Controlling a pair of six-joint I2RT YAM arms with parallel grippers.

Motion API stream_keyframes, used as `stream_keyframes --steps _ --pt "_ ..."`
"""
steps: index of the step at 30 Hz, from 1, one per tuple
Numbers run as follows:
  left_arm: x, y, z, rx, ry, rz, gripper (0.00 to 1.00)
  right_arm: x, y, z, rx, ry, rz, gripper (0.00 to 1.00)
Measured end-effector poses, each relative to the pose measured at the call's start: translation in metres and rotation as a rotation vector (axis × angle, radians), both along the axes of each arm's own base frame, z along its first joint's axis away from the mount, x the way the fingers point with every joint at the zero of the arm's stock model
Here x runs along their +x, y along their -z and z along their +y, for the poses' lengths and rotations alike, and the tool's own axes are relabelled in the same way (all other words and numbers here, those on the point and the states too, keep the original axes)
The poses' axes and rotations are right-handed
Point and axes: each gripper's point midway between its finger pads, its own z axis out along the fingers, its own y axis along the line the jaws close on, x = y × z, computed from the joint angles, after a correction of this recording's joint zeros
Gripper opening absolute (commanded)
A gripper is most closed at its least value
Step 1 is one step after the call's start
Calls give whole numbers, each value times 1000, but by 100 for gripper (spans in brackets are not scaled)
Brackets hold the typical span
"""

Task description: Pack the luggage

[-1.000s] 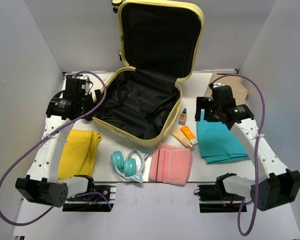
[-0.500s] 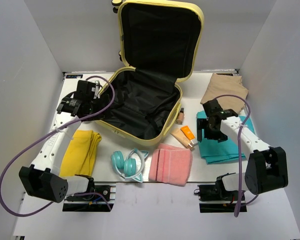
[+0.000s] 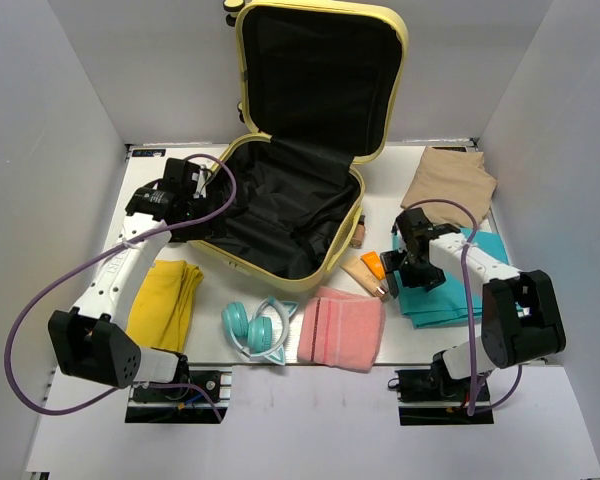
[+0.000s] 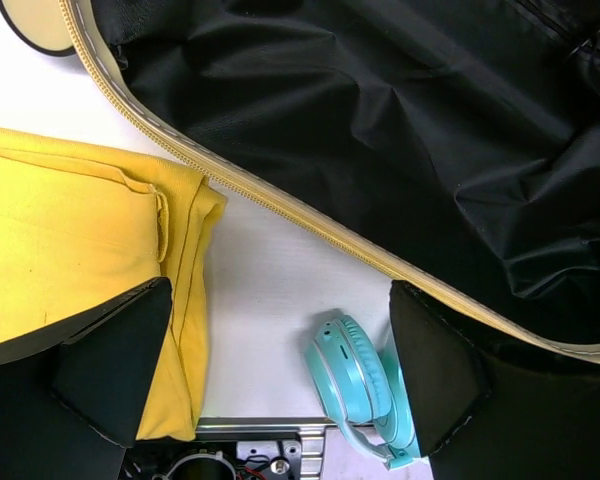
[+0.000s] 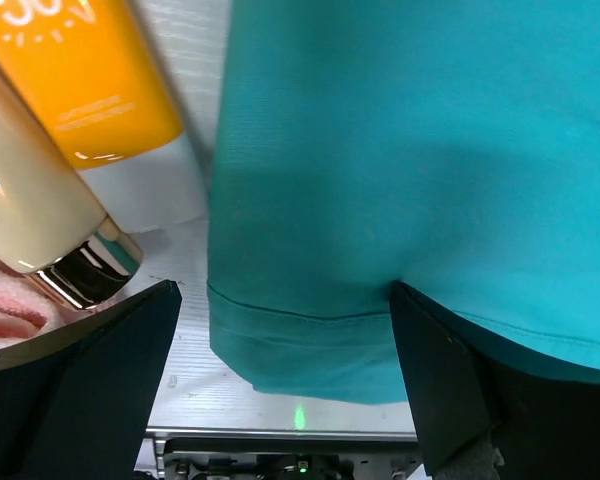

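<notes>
Right gripper, jaws spread wide and empty, is poised over the near edge of the teal cloth at 4 o'clock on the table. The hem is framed between its fingers, apparently so it can be pinched first. The left gripper, likewise parted and holding nothing, is held at 10 o'clock beside the luggage. The luggage is laid open at 12 o'clock, with its lid stood upright at the back so the bare black lining can be loaded from above. Nothing is judged packed yet. A yellow cloth is folded at 8 o'clock, a beige cloth at 2, and a pink towel at 6. Teal headphones are set at 7. An orange tube and a cream tube are laid just beside the teal cloth.
</notes>
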Motion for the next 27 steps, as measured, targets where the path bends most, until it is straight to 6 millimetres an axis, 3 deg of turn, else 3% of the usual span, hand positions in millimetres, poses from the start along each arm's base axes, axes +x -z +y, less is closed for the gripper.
stream_keyframes --steps 7,10,13,15,17,18,23,27 --pt "1 2 0 3 -1 8 100 -2 11 -1 -33 -47 19 91" --pt "4 5 0 10 -4 21 100 -2 19 -11 -110 -15 49 80" --pt "8 4 -1 11 -7 24 100 -2 18 -21 -179 39 51 58" --pt "12 2 -1 11 -8 21 100 -2 18 -29 -227 67 47 27" --pt "15 -2 -2 9 -7 14 100 -3 20 -38 -279 90 42 5" --pt "16 -4 -3 7 -7 10 100 -4 19 -41 -298 95 41 0" --pt "26 -20 -11 -8 18 -21 100 0 2 -43 -285 133 -32 0" --pt "35 -36 -39 -31 99 -58 100 15 -31 -32 -196 141 -144 0"
